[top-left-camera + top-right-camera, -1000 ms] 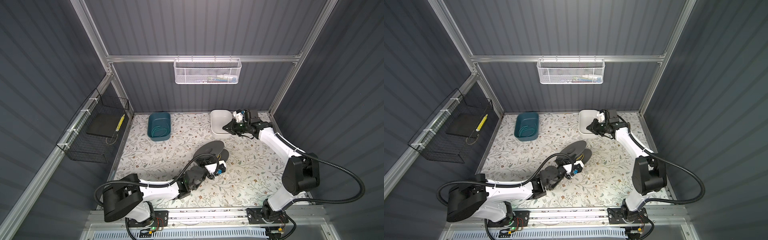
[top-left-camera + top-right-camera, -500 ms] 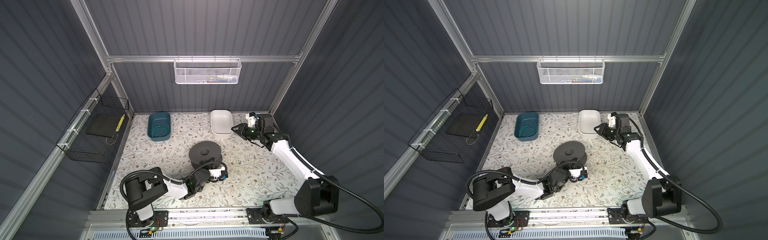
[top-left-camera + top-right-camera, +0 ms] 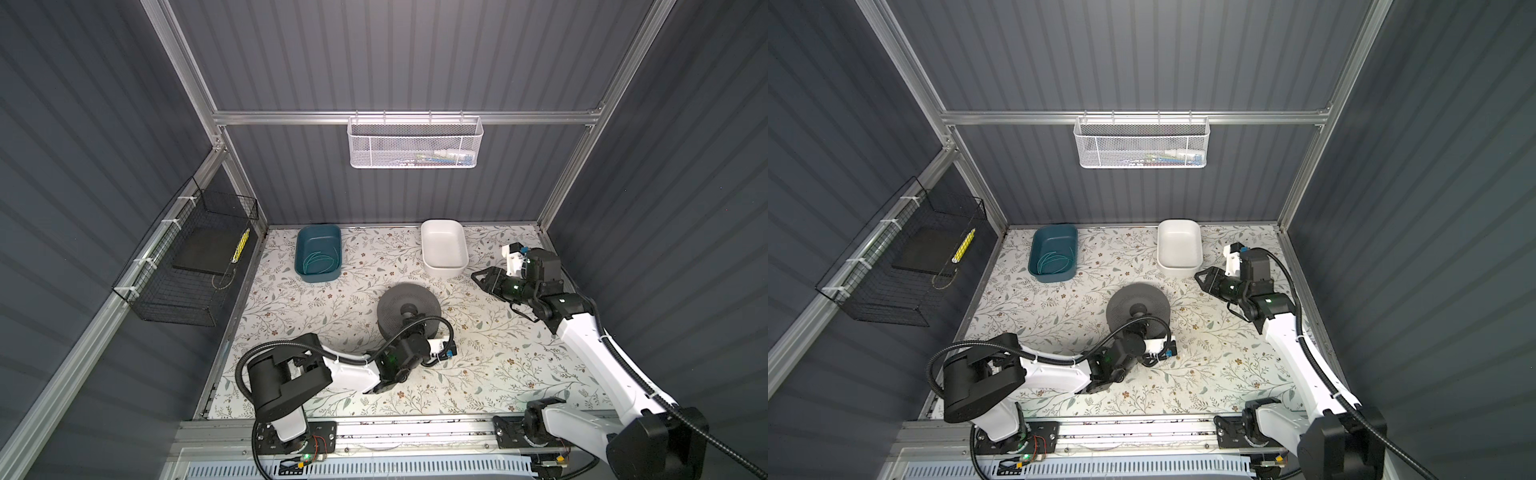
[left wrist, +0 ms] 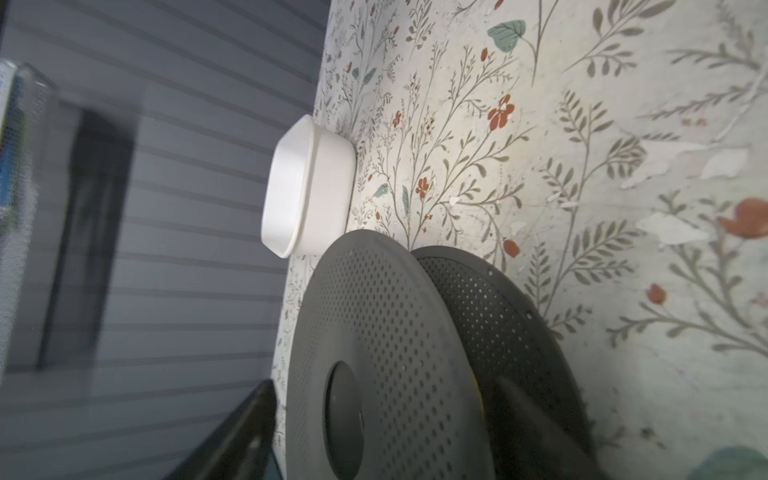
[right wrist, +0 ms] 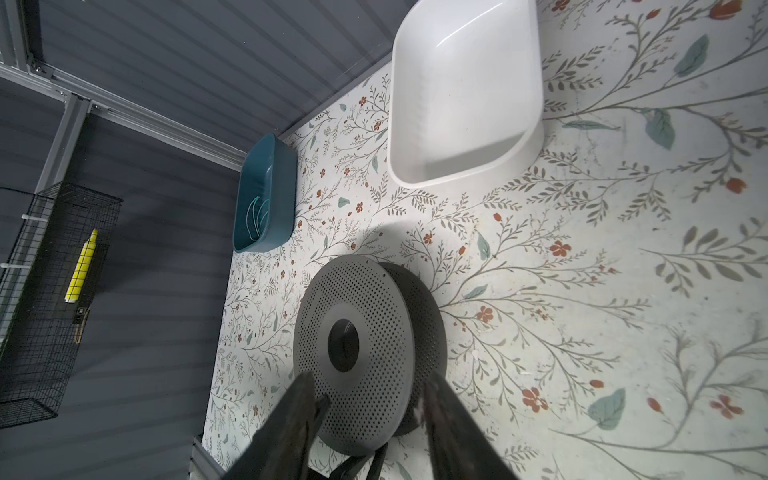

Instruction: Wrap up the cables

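Note:
A dark grey perforated spool (image 3: pixel 409 307) (image 3: pixel 1138 305) lies flat on the floral table in both top views. Of the cables I see only a thin yellow sliver (image 4: pixel 478 395) between the spool's two flanges in the left wrist view. My left gripper (image 3: pixel 409 332) (image 4: pixel 382 386) sits at the spool's near edge, open, with its fingers (image 4: pixel 249 436) wide on either side of the upper flange. My right gripper (image 3: pixel 478 277) (image 5: pixel 370 376) hovers right of the spool, pointing at it. It is open and holds nothing.
An empty white bin (image 3: pixel 442 249) and a teal bin (image 3: pixel 318 253) holding a teal wire (image 3: pixel 320 262) stand at the back. A white mesh basket (image 3: pixel 415 143) hangs on the back wall. A black wire basket (image 3: pixel 187 266) hangs on the left wall.
The spool, held tilted off the table by my shut left gripper, now lies flat and that gripper has opened. My right gripper drew back from over the white bin and opened.

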